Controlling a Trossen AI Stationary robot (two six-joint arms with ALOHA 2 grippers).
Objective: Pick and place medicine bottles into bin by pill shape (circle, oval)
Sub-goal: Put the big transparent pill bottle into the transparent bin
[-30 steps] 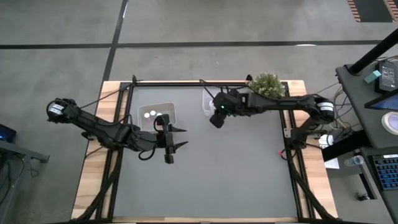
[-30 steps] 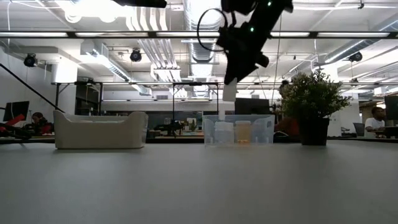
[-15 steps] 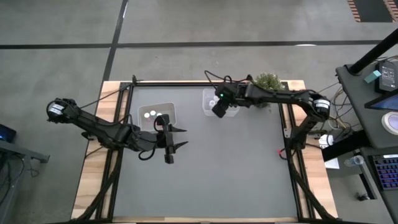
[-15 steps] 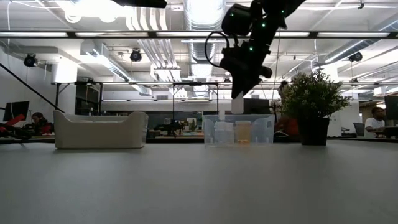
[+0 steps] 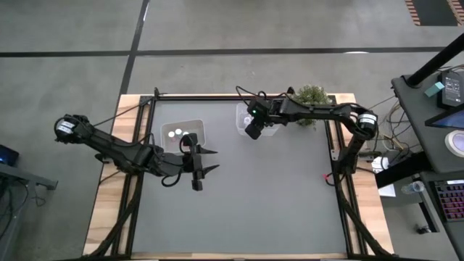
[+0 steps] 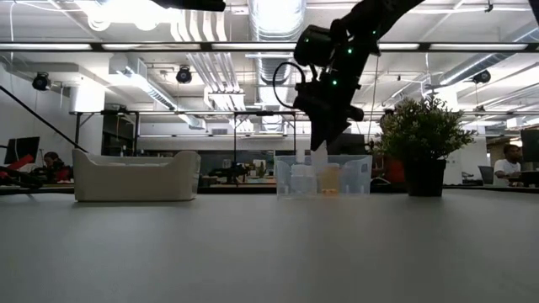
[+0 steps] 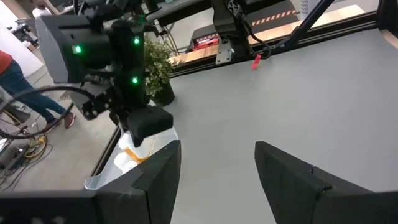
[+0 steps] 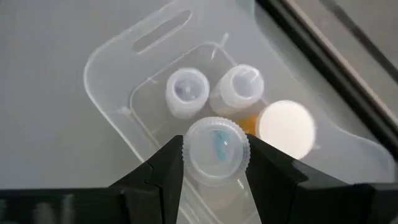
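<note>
Gripped between the right gripper's fingers above the clear tub, a bottle could be knocked askew by bottles already inside.

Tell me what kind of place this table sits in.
Probably an open-plan lab or office workspace: exposed silver ceiling ducts and strip lights run overhead, desks with a seated person stand behind, and a dark metal equipment rack lines the back.

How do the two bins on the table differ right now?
The clear bin is see-through, the white bin opaque. The right gripper holds a white-capped bottle over the clear bin; the open left gripper waits beside the white bin. Both hold white-capped bottles.
</note>
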